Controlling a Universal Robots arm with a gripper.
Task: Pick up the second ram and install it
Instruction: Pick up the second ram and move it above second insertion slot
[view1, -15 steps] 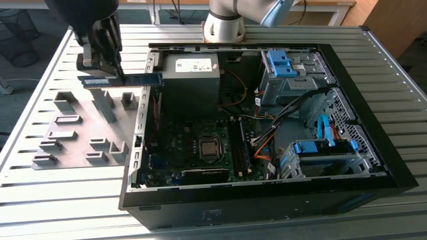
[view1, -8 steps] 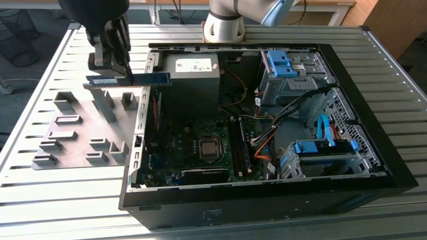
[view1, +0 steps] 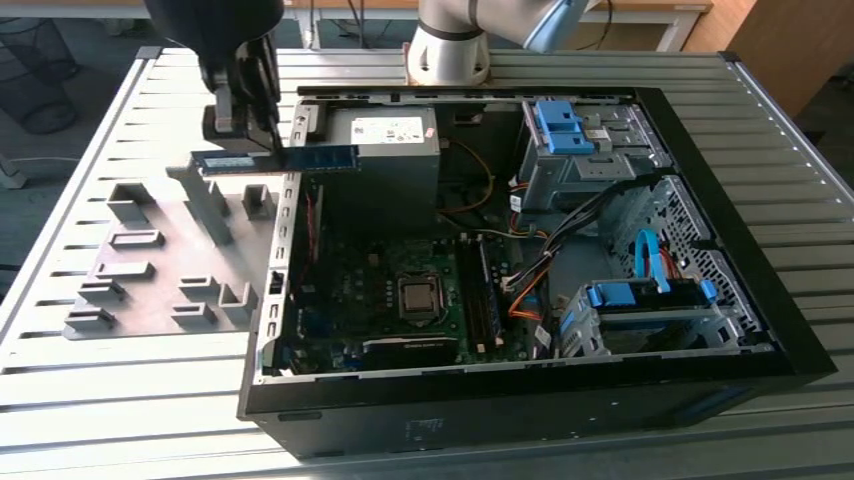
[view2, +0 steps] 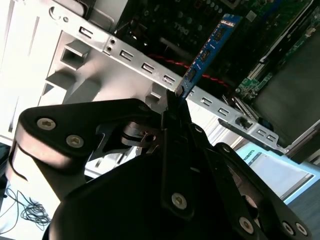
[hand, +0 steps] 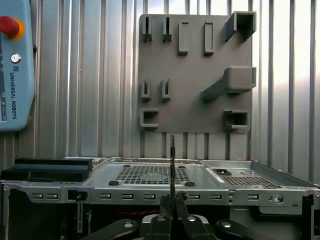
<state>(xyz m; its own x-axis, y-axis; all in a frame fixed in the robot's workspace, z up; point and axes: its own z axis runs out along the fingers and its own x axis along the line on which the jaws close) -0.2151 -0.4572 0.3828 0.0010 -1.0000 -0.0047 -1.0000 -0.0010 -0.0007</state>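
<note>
Half across the computer case (view1: 534, 410) wall, half out toward the grey fixture (view1: 160, 260) in the exterior view: holds the second ram (view1: 276, 159) aloft, level and on its long edge, touching neither. Grips it near mid-length, gripper (view2: 175, 101) fingers narrowed tight onto the board. Perhaps a pale label toward the fixture end, hard to tell

second ram (view1: 320, 157), thin blue-green board, level, airborne

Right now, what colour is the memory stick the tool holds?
Blue; the memory stick shows best in the second wrist view.
</note>
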